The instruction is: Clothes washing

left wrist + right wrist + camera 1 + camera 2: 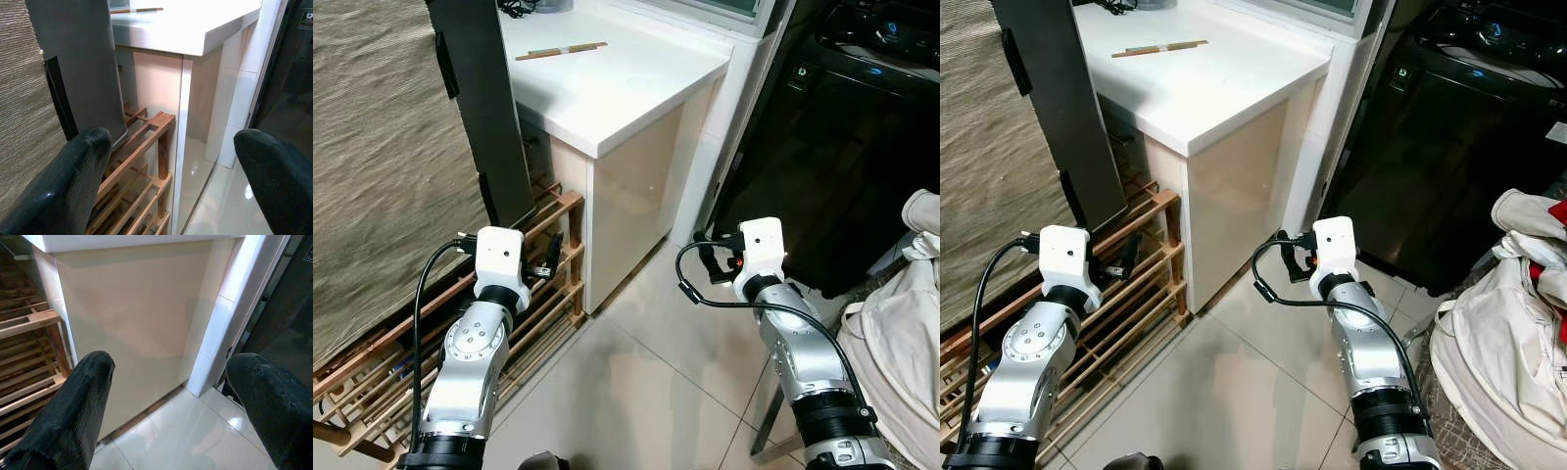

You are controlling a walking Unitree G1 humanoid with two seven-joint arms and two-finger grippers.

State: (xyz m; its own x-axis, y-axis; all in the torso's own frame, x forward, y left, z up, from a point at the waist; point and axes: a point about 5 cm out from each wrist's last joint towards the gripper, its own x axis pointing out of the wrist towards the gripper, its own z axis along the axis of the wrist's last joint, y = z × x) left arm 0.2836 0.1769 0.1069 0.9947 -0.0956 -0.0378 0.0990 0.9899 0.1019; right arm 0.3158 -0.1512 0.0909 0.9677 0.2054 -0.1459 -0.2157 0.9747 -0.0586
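Observation:
A black washing machine (862,108) stands at the back right, its front dark and its control lights glowing on top. A heap of cream clothes (901,333) with a bit of red (1557,211) lies low at the right edge, beside my right arm. My left gripper (551,259) is held out in front of the wooden rack, open and holding nothing; its fingers (73,181) stand wide apart in the left wrist view. My right gripper (710,264) is open and holding nothing too, facing the cabinet's side (137,318) above the tiles.
A white counter (617,78) with a thin stick (561,50) on it juts out ahead. A dark panel (484,108) leans beside it over a slatted wooden rack (563,211). A woven mat (382,147) covers the left. Pale floor tiles (646,392) run between my arms.

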